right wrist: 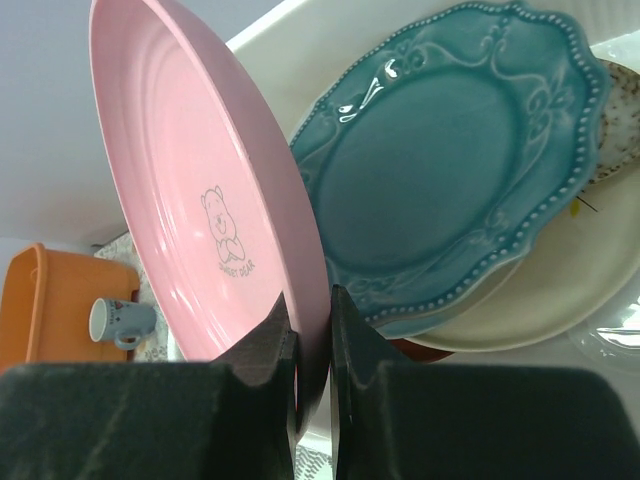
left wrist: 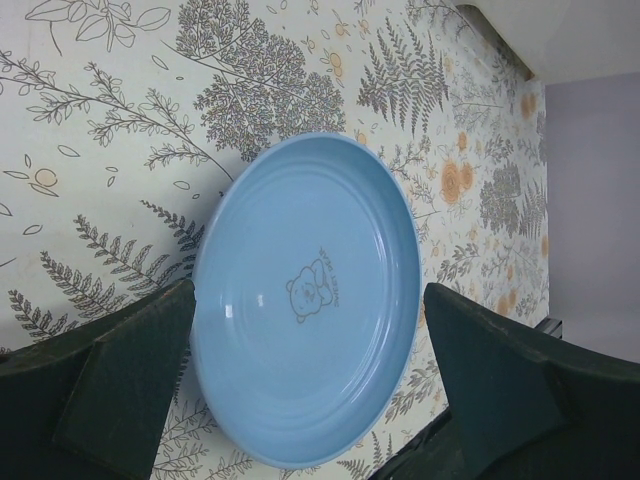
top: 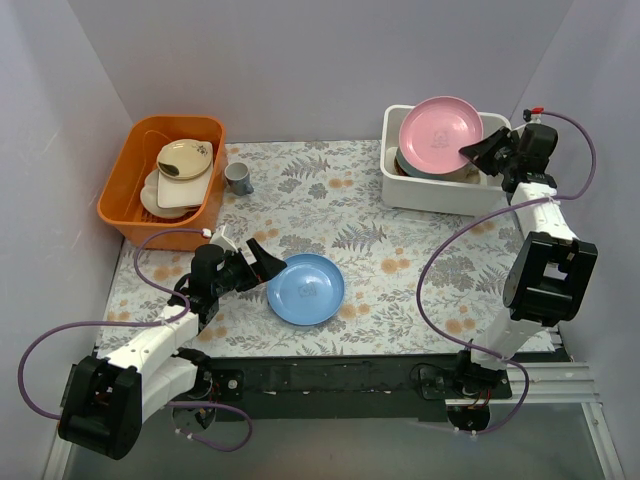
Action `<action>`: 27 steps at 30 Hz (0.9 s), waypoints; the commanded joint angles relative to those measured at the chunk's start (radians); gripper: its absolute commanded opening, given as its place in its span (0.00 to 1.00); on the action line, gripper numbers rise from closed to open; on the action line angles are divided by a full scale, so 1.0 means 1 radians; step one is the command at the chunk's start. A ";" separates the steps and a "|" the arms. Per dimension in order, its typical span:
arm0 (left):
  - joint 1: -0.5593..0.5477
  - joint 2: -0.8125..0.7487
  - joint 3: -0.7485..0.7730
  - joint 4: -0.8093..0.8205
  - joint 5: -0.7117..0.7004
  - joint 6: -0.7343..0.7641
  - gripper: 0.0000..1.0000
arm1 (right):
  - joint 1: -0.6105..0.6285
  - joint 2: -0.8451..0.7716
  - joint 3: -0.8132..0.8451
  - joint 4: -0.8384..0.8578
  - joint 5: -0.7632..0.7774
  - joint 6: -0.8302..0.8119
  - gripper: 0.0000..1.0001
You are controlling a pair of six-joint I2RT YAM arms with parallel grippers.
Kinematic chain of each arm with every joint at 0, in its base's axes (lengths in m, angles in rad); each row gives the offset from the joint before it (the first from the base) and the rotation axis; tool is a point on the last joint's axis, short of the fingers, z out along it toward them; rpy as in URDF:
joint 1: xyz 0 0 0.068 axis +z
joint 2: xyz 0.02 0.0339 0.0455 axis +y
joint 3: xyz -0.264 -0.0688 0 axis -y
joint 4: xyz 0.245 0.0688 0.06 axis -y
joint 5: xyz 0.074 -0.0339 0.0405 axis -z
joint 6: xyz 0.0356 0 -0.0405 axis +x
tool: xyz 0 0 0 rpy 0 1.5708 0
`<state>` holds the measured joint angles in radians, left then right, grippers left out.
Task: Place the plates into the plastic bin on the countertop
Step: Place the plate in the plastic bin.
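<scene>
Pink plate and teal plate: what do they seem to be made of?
The pink plate is probably plastic or melamine with a smooth satin finish: its sheen is soft and even, and a bear is printed on it. The teal plate is probably glazed ceramic and glossy: sharp white highlights sit on raised scrollwork and a beaded rim.

We see the countertop (top: 370,200) filling the middle of the top view. At upper left a tub (top: 125,205) sits on it with dishes (top: 180,170) stacked inside, and a cup (top: 238,178) stands just right of the tub. At upper right sits the bin (top: 440,195). A stack of plates (top: 408,165) lies in it, and above the stack is a tilted plate (top: 440,135), its right rim pinched by the right gripper (top: 472,152). At lower centre we find a lone plate (top: 305,289) flat on the countertop, well apart from the bin. The left gripper (top: 272,264) is at its upper-left rim, fingers spread to either side.
</scene>
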<state>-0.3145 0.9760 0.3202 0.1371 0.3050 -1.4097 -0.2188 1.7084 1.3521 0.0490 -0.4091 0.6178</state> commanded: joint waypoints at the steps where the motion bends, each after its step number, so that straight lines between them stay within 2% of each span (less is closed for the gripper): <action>1: -0.003 -0.005 -0.001 0.002 -0.006 0.009 0.98 | -0.013 0.007 0.030 0.028 0.015 -0.010 0.01; 6: -0.003 0.006 0.002 0.004 -0.004 0.012 0.98 | -0.014 0.011 0.036 -0.001 0.020 -0.032 0.04; 10: -0.003 0.009 0.005 0.004 0.003 0.012 0.98 | -0.016 0.014 0.036 -0.027 0.010 -0.044 0.15; 12: -0.003 0.004 0.003 -0.001 0.002 0.014 0.98 | -0.016 0.019 0.036 -0.032 -0.002 -0.046 0.27; 19: -0.003 -0.017 0.003 -0.016 -0.003 0.014 0.98 | -0.016 -0.058 -0.021 -0.034 0.023 -0.070 0.49; 20: -0.003 -0.017 0.003 -0.016 -0.001 0.015 0.98 | -0.014 -0.072 -0.030 -0.031 0.039 -0.075 0.57; 23: -0.001 -0.019 0.006 -0.022 -0.003 0.017 0.98 | -0.016 -0.131 -0.077 -0.012 0.064 -0.082 0.69; 27: -0.003 -0.031 0.006 -0.036 -0.006 0.017 0.98 | -0.014 -0.211 -0.126 0.026 0.087 -0.087 0.79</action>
<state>-0.3145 0.9813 0.3202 0.1223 0.3046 -1.4086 -0.2291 1.6062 1.2472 -0.0055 -0.3588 0.5545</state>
